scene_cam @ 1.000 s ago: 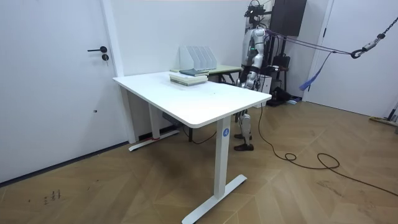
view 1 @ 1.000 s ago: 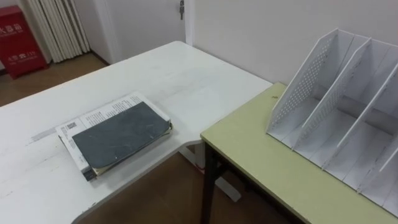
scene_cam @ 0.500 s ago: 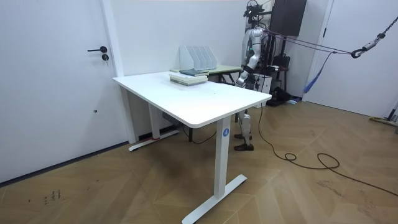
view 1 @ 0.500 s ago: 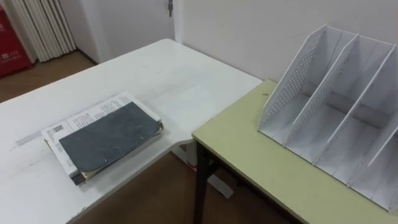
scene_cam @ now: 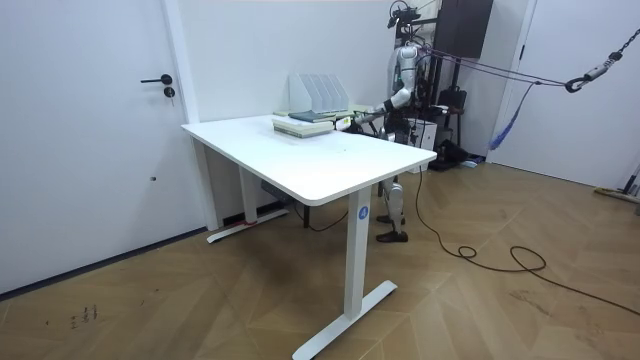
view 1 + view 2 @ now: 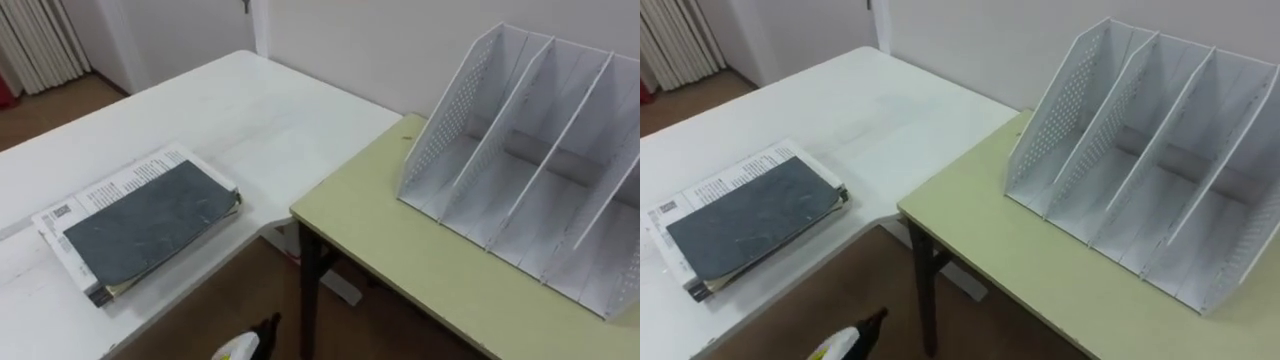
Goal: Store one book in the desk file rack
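Book [image 6: 150,225], dark grey, lay flat on a white printed book [image 6: 95,195] at the near edge of the white table [image 6: 250,100] in the left eye view. It was probably left there within reach, with the top one free to lift. The file rack [image 6: 520,150] stood toward the far edge of the green desk [image 6: 400,250], its empty slots open to the front, ready to take a volume slid in upright. The left hand [image 6: 238,347] poked up at the bottom, below the table's edge, touching nothing; I could not tell whether it was open or closed.

In the room view, the robot stood beside the desk, one arm stretched toward the books at the table's far corner.

The right eye view gave the same layout, with the book unheld and the rack empty.
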{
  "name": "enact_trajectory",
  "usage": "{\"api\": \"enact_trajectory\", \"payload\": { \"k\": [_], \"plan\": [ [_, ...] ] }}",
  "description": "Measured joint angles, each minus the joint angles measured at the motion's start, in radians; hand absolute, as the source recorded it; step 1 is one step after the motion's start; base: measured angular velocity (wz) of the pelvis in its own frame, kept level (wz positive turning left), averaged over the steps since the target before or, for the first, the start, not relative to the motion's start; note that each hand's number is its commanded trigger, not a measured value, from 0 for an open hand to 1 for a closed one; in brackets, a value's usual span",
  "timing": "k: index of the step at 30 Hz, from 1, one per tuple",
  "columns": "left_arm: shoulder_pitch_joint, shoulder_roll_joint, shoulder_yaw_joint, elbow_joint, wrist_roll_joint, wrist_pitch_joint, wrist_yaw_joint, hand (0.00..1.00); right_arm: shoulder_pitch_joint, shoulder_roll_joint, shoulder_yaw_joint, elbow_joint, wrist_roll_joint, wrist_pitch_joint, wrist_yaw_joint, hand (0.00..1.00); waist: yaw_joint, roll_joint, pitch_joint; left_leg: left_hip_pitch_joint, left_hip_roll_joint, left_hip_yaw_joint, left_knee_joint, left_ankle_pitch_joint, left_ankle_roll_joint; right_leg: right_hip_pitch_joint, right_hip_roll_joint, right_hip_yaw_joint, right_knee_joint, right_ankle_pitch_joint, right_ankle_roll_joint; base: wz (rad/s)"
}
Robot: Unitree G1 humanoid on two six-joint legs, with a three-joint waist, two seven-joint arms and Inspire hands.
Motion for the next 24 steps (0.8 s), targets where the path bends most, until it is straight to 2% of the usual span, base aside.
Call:
{"api": "enact_trajectory", "payload": {
  "k": [3, 6, 9, 14, 18, 24],
  "plan": [
    [-0.001, 0.004, 0.004, -0.11, 0.081, 0.0, 0.057, 0.0, -0.002, 0.0, -0.001, 0.014, -0.001, -0.001, 0.0, 0.0, 0.001, 0.003, -0.0026, 0.004, 0.0, -0.001, 0.003, 0.0, 0.0, 0.005, 0.0, 0.002, 0.0, 0.0, 0.0, 0.01],
    [0.0, 0.002, 0.003, -0.159, 0.14, 0.008, 0.077, 0.0, -0.002, 0.0, -0.003, 0.022, 0.001, -0.006, -0.003, 0.0, 0.001, 0.004, -0.004, 0.006, 0.0, -0.003, 0.007, 0.0, 0.0, 0.009, 0.0, 0.002, 0.001, 0.0, 0.0, 0.01],
    [-0.01, 0.004, 0.004, -0.182, 0.19, 0.014, 0.116, 0.0, 0.004, 0.0, -0.001, 0.024, 0.024, -0.007, -0.019, 0.0, -0.003, 0.003, -0.0039, 0.0, -0.002, -0.021, 0.01, 0.0, 0.0, 0.018, 0.0, -0.017, -0.002, 0.0, 0.0, 0.15],
    [-0.009, 0.021, 0.012, -0.279, 0.226, 0.019, 0.177, 0.0, 0.006, 0.001, -0.001, 0.04, 0.054, -0.007, -0.042, 0.0, 0.003, 0.0, -0.0057, -0.001, -0.004, -0.03, 0.015, 0.0, -0.001, 0.02, 0.002, -0.025, -0.017, 0.001, -0.003, 0.09],
    [-0.009, 0.027, 0.027, -0.351, 0.242, 0.019, 0.225, 0.0, 0.007, 0.001, 0.0, 0.043, 0.075, -0.016, -0.052, 0.0, 0.005, 0.003, -0.0131, 0.001, -0.005, -0.031, 0.016, 0.001, -0.001, 0.022, 0.002, -0.021, -0.017, 0.002, -0.003, 0.0],
    [-0.009, 0.038, 0.06, -0.44, 0.272, 0.017, 0.233, 0.0, 0.03, 0.0, 0.001, 0.043, 0.075, -0.029, -0.045, 0.0, 0.027, 0.002, -0.0132, 0.001, -0.005, -0.031, 0.017, 0.001, -0.001, 0.021, 0.002, -0.017, -0.016, 0.002, -0.003, -0.01]
  ]
}}
